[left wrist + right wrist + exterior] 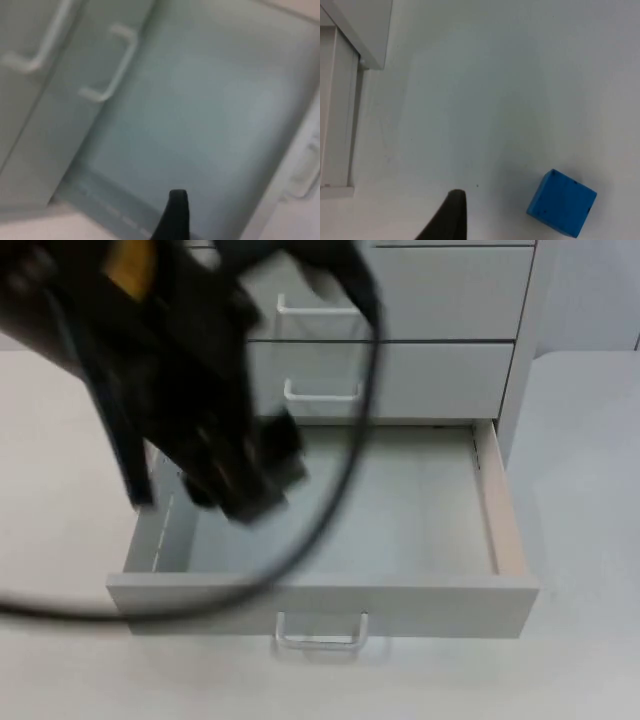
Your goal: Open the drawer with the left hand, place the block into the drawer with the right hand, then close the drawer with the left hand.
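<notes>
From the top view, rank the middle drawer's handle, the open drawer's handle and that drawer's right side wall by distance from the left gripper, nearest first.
1. Middle drawer's handle, just behind the left gripper.
2. Open drawer's handle, in front, on the drawer front.
3. Right side wall, across the open drawer.

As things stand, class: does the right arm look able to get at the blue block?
Probably yes. The blue block lies alone on the white table, nothing on or against it, to the right of the right gripper's fingertip, with open table between them.
</notes>
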